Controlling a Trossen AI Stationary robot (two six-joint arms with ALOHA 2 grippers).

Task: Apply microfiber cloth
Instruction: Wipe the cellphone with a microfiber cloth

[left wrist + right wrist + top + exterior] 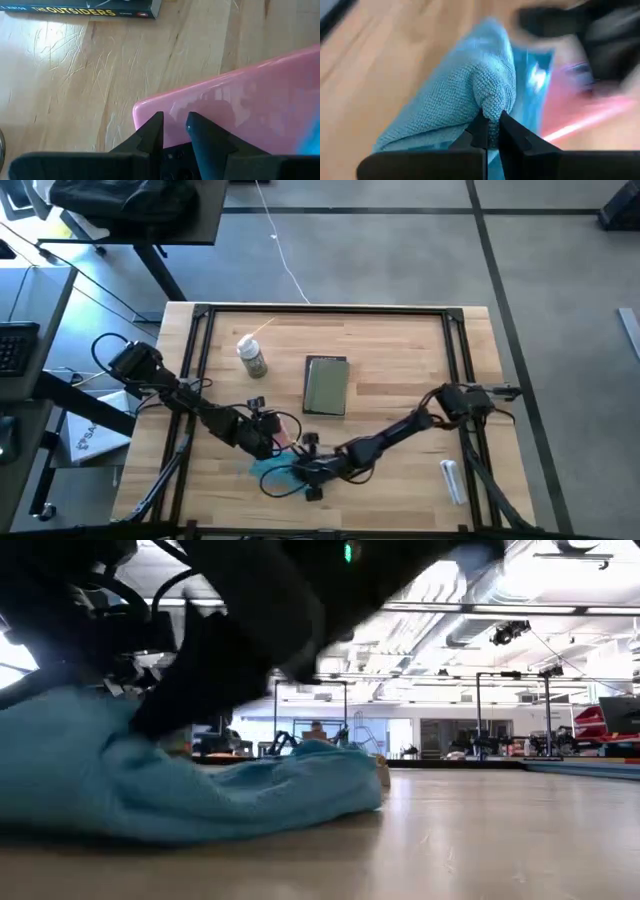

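While pinched on the microfiber cloth (470, 95), the right end effector (491, 125) rests against its fold.

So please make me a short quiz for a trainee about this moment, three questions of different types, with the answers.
1. True or false: the right gripper pinches the microfiber cloth.
2. What does the left gripper hold? A) spray bottle B) pink phone C) book
3. Fill in: the grey-green book lies on the table beside the spray ____.

Key: 1 true. 2 B, the pink phone. 3 bottle.
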